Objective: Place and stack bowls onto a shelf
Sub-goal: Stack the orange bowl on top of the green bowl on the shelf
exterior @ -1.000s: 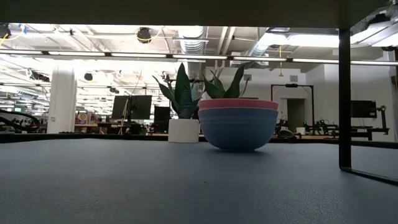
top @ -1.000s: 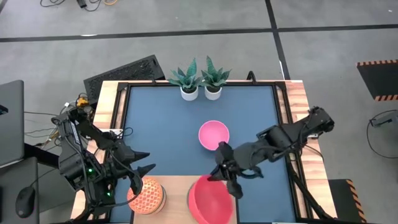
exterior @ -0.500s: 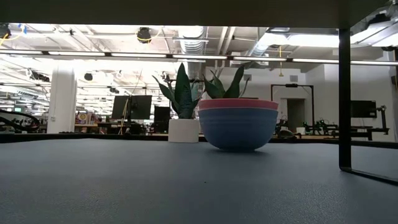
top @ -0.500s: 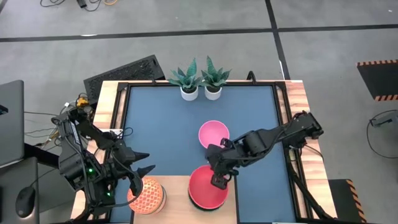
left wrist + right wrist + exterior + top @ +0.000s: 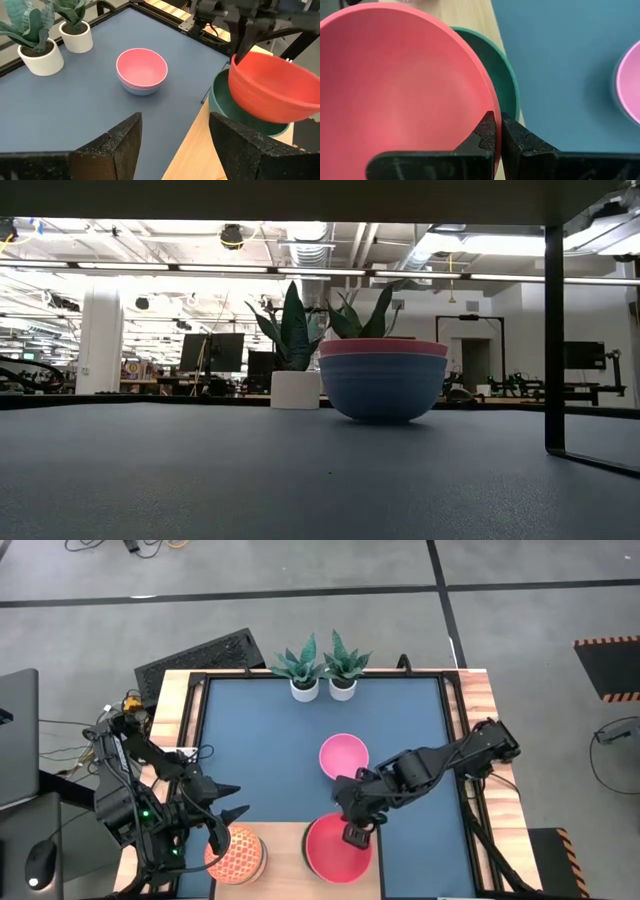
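I've got the right gripper point(image 5: 354, 833) pinched tight on the rim of the red bowl point(image 5: 335, 848), fingers point(image 5: 490, 134) closed either side of its wall, plain and glossy, tilted above the green bowl point(image 5: 240, 117) on the pale wooden shelf point(image 5: 285, 852) at six o'clock on the counter point(image 5: 260, 750). The pink bowl point(image 5: 344, 756) sits nested in a light blue bowl point(image 5: 382, 388) near the centre. My left gripper point(image 5: 232, 803) waits spread wide, holding nothing, just beside the orange-red patterned bowl point(image 5: 236, 854) at seven o'clock.

Red bowl point(image 5: 272, 90) held tilted over green bowl point(image 5: 240, 111) on shelf point(image 5: 200, 150)
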Robot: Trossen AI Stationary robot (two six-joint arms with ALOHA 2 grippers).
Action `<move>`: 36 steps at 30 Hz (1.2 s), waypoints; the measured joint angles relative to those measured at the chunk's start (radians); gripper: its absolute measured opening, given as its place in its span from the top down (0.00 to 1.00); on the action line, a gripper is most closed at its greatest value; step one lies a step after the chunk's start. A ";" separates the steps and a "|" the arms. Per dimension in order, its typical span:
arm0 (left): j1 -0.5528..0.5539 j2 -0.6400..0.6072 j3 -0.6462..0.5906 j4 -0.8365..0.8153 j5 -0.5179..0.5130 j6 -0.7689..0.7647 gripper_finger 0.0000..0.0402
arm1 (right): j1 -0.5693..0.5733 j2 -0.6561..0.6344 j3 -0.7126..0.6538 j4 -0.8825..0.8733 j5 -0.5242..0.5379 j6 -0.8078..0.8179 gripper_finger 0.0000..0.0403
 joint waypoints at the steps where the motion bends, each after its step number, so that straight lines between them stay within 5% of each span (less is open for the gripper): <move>1: 0.000 0.000 0.000 0.000 0.000 0.000 0.46 | 0.000 0.004 0.000 -0.002 0.000 -0.004 0.93; 25: 0.000 0.000 0.000 0.000 -0.001 0.000 0.46 | -0.013 0.006 -0.002 -0.001 -0.048 -0.079 0.87; 36: 0.000 0.000 0.000 0.000 -0.001 0.000 0.46 | -0.028 0.006 -0.002 0.000 -0.057 -0.094 0.69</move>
